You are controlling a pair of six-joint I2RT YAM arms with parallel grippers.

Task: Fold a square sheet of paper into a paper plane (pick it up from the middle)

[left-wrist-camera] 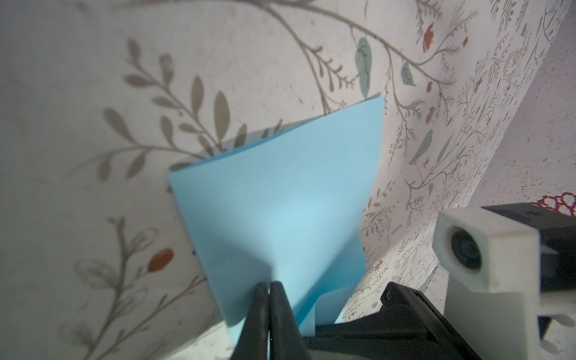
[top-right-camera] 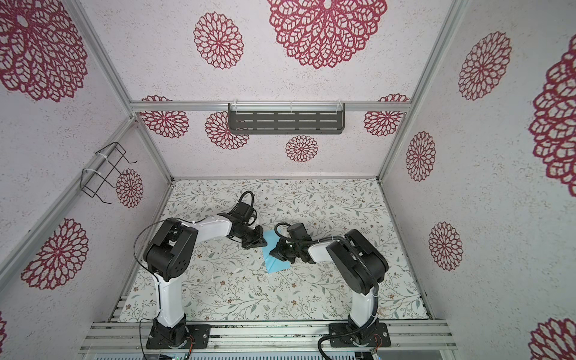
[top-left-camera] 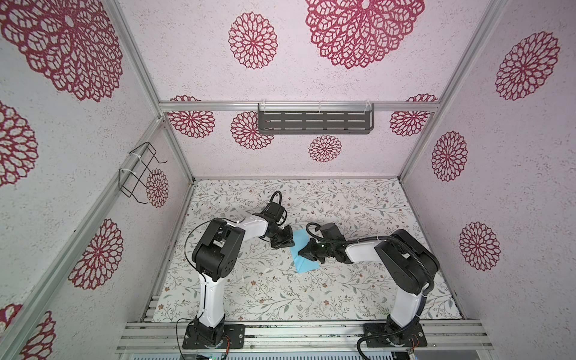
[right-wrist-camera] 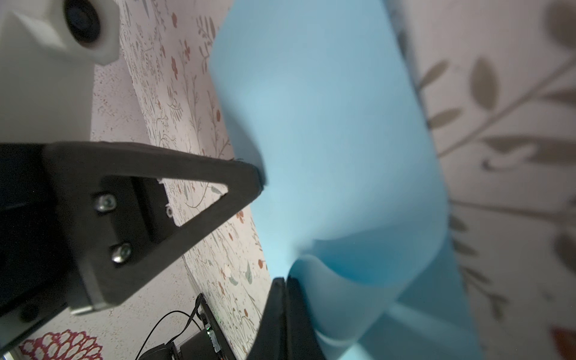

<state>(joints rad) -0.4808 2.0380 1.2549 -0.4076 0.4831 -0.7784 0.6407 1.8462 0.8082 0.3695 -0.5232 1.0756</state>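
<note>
The sheet of paper (top-left-camera: 307, 266) (top-right-camera: 277, 265) lies near the middle of the table (top-left-camera: 249, 290), between the two grippers. Doubled over, it is longer than wide. Its long axis runs from the back wall toward the front rail, with the near end leaning slightly right.

The left gripper (top-left-camera: 288, 244) (left-wrist-camera: 268, 285) has its jaws pressed together, tips against the sheet's far part. The right gripper (top-left-camera: 300, 252) (right-wrist-camera: 283, 280) is closed too, and a curled-up flap rests against its tips. I cannot tell whether paper is pinched there.
</note>
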